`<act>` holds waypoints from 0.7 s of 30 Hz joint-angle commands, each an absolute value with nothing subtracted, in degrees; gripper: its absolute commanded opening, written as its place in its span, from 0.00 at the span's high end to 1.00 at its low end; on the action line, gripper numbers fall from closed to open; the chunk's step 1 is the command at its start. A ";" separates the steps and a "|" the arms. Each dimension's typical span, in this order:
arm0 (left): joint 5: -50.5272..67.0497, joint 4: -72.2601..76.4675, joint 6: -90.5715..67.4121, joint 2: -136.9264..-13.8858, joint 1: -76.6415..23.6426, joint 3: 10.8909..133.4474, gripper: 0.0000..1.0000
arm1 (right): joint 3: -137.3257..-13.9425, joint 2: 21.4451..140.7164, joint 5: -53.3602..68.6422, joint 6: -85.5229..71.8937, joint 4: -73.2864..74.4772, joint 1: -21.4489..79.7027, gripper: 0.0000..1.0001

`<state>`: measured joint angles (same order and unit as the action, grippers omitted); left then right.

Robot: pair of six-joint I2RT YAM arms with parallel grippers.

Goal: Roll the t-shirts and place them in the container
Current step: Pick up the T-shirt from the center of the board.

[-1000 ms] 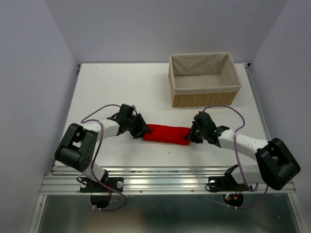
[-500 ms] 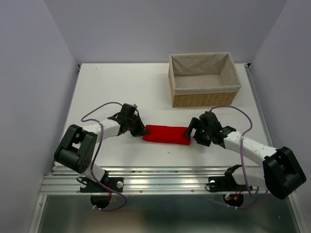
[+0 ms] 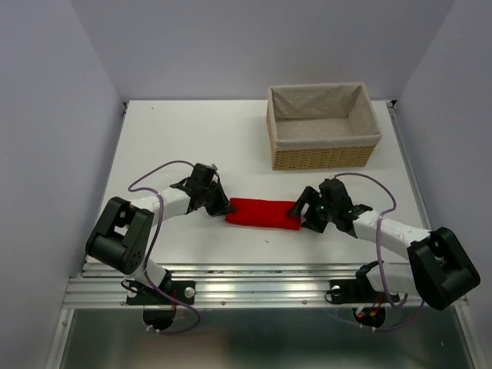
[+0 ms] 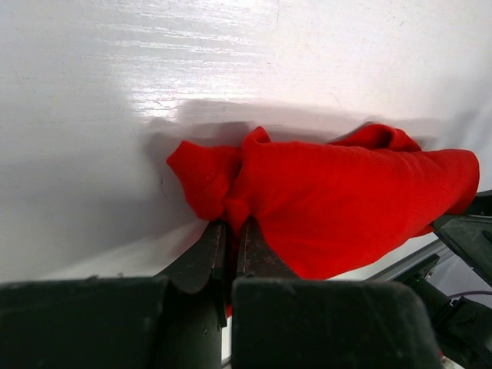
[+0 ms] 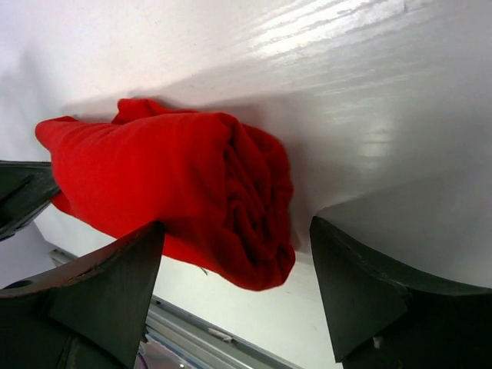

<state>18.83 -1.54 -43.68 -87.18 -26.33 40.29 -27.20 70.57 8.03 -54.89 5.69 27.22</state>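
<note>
The red t-shirt [image 3: 263, 213] lies as a tight roll across the near middle of the white table [image 3: 192, 138]. My left gripper [image 3: 225, 207] is shut on a pinch of cloth at the roll's left end, and the left wrist view shows the t-shirt [image 4: 346, 200] bunched right at the closed tips of that gripper [image 4: 231, 223]. My right gripper [image 3: 301, 213] stands open at the roll's right end. In the right wrist view the spiral end of the t-shirt [image 5: 177, 184] sits between the spread fingers of the right gripper [image 5: 237, 227], which do not press on it.
A wicker basket [image 3: 323, 157] with a cloth lining stands at the back right of the table, with nothing in it. The metal rail [image 3: 261, 288] runs along the near edge by the arm bases. Purple cables loop over both arms.
My left gripper has shut on the roll's left end. My right gripper has opened and let go of the right end, and its arm shifted a little to the right.
</note>
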 commanded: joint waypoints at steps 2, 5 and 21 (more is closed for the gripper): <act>17.31 -3.43 -41.57 -87.54 -26.72 42.10 1.00 | -24.00 74.26 8.97 -56.86 2.12 26.37 0.20; 17.49 -3.43 -41.48 -87.63 -26.63 42.10 1.00 | -22.94 75.49 8.35 -58.00 0.71 25.32 0.25; 18.11 -4.57 -40.78 -87.54 -27.07 43.33 1.00 | -23.11 77.44 8.09 -60.74 -4.32 25.31 0.99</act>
